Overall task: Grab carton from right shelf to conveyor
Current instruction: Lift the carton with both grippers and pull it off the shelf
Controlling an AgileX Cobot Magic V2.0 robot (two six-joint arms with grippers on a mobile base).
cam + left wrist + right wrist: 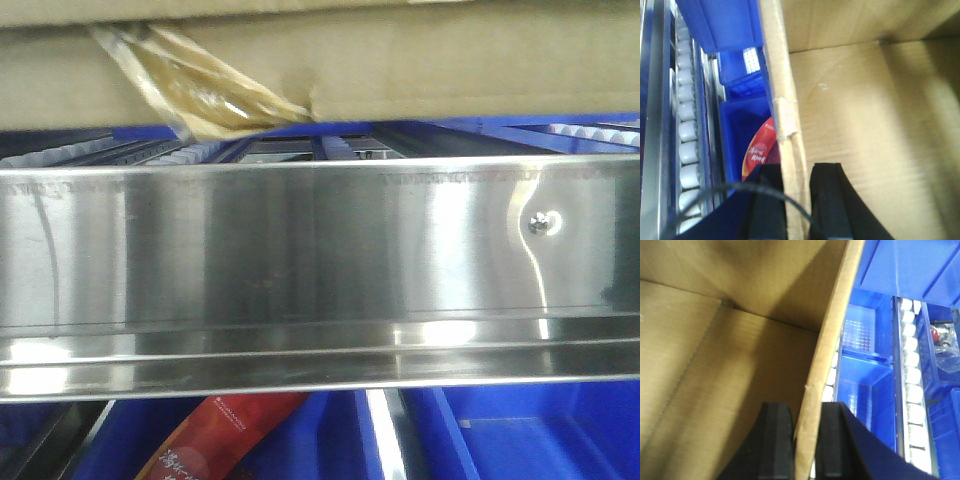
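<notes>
Shelf (300,260) across the front view, shiny steel front, grey rollers (687,130) behind. Carton (420,70) at that shelf, just above the steel front and rollers, open, plain brown inside. Blue bins (540,440) below the steel and close along both carton sides. Left gripper (797,205) astride the carton's left wall: fingers one inside, one outside, clamped on the cardboard. Right gripper (807,447) the same on the right wall, fingers pressed against it from both faces. Red packet (215,440) in a bin under the steel front; shows again beside the left wall. Twisted yellowish tape (195,85) at a creased carton edge. One screw (541,223) near the steel's right end.
</notes>
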